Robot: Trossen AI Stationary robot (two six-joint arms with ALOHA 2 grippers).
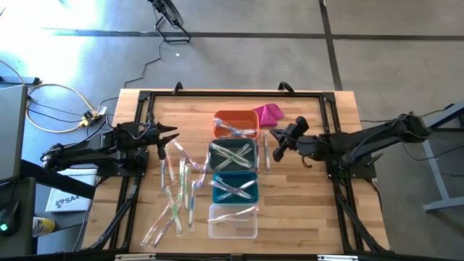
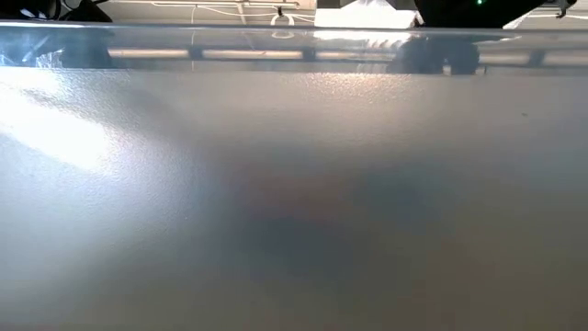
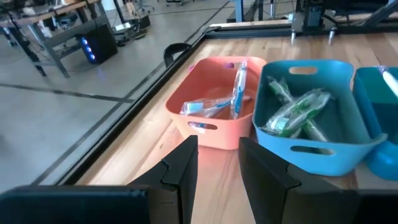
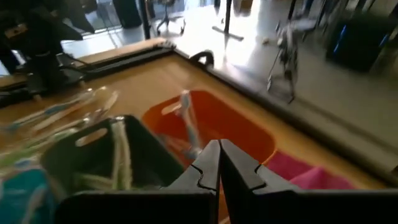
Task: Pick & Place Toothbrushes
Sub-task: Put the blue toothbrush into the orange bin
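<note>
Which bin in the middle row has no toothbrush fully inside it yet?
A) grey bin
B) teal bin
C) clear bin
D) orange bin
C: in the high view the clear bin at the near end of the row looks empty inside, with only one wrapper lying across its rim, while the orange bin, grey bin and teal bin each hold wrapped toothbrushes.

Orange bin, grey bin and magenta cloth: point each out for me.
orange bin [image 1: 235, 117], high view, on its far rim.
grey bin [image 1: 214, 161], high view, on its left wall.
magenta cloth [image 1: 269, 113], high view, on its middle.
</note>
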